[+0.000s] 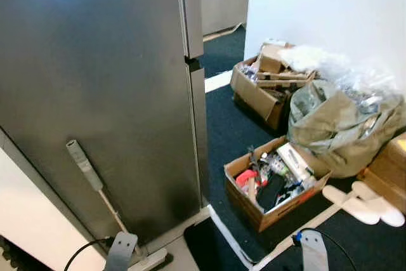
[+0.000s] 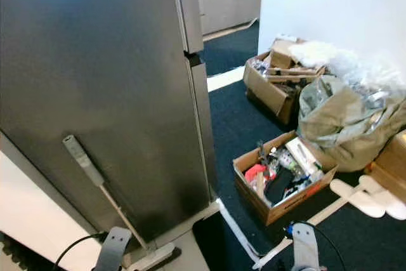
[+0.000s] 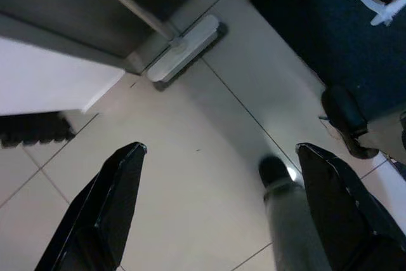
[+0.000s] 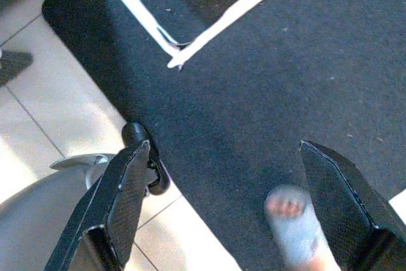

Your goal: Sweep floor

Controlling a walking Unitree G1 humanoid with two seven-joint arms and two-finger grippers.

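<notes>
Broom (image 1: pixel 101 188) leans untouched against the dark steel refrigerator (image 1: pixel 108 93), its grey grip up on the door and its pale head (image 3: pixel 184 47) resting on the tiled floor (image 3: pixel 209 157) at the fridge's foot. By the look of it, sweeping has not begun: the tool must first be picked up. Left gripper (image 3: pixel 222 214) hangs over the tiles near the broom head, fingers spread wide and empty. Right gripper (image 4: pixel 235 214) hovers above the dark carpet (image 4: pixel 273 80), fingers likewise spread, holding nothing. Open cardboard boxes (image 1: pixel 273 185) of clutter and a stuffed bag (image 1: pixel 342 125) crowd the carpet beside the fridge, so those edges will be awkward to sweep around.
</notes>
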